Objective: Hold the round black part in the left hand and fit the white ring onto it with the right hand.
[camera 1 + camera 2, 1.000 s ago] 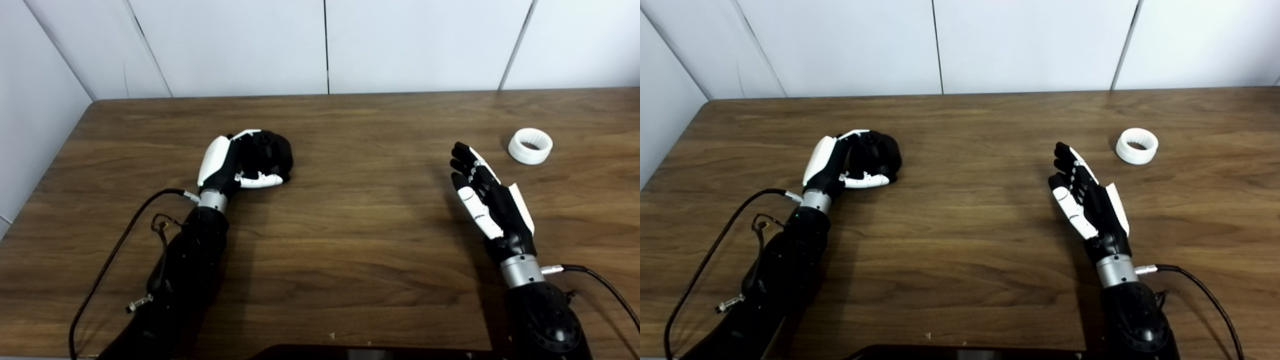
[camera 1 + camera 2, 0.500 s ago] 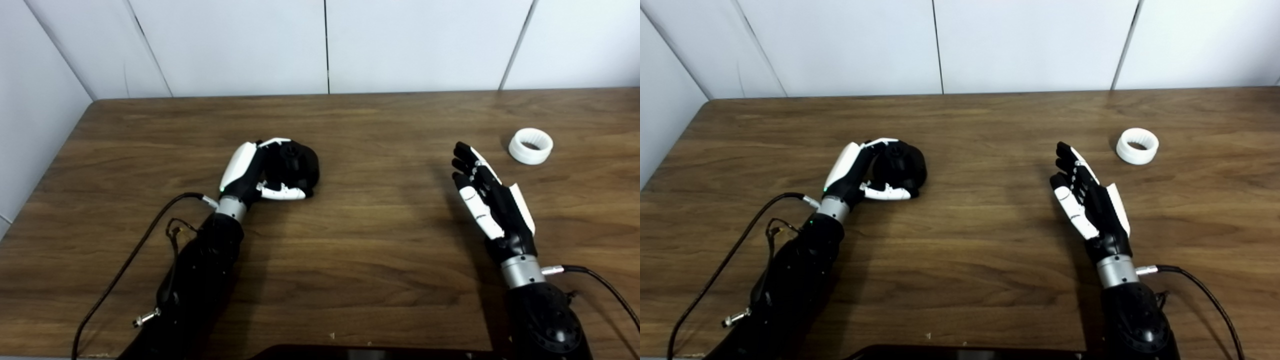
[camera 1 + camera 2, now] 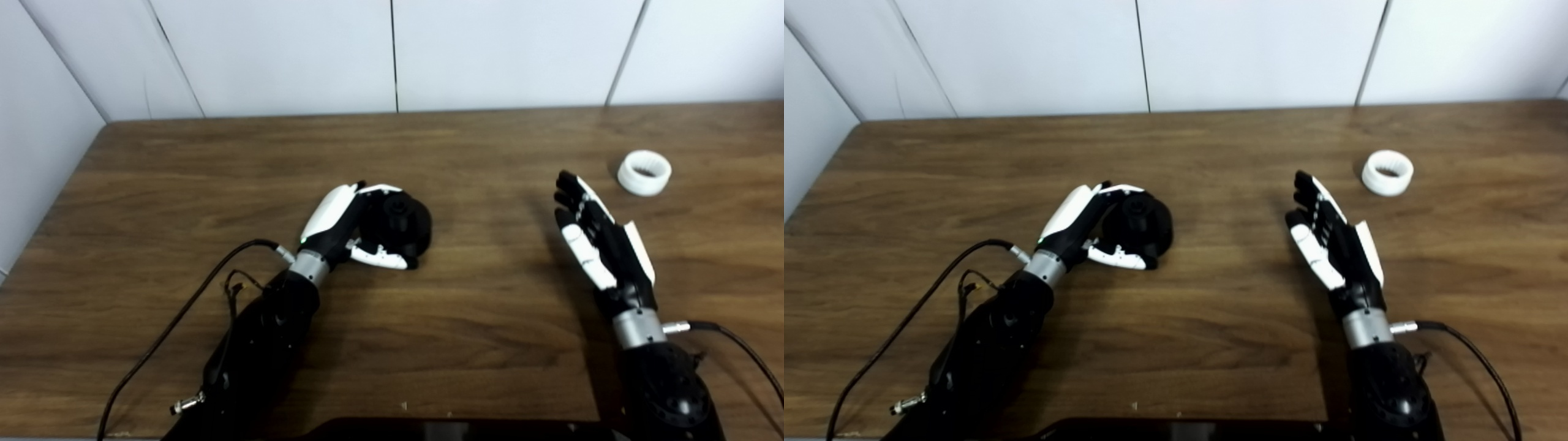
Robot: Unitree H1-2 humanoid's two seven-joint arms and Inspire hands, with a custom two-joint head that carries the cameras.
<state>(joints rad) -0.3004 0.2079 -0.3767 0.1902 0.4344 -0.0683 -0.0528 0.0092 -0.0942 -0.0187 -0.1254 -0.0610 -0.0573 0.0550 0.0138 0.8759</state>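
**Left hand holds the black part, white ring waits on the bench**

The fingers (image 3: 386,257) of the left hand (image 3: 352,223) are curled around the round black part (image 3: 401,223). They hold it tight from the side and from under. The black part has a small knob on top, and the knob points up. The part sits near the middle of the brown wooden bench (image 3: 184,171), a little to the left. I cannot tell if it rests on the wood or is lifted just off it.

The fingers (image 3: 1304,196) of the right hand (image 3: 1332,242) are straight and close together. They hold nothing. The palm faces left, toward the other hand, and the fingertips point away toward the wall (image 3: 490,49). The right hand is well apart from the black part.

The white ring (image 3: 1388,173) lies flat on the bench, with its hole facing up. It is past the right hand, farther back and to the right, and nothing touches it. The ring has small ridges on it.

Each black arm comes in from the bottom edge. A black cable (image 3: 177,318) runs from the left wrist and curls over the wood. Another cable (image 3: 1476,361) runs from the right wrist. The white wall behind the bench has thin dark lines going up and down.
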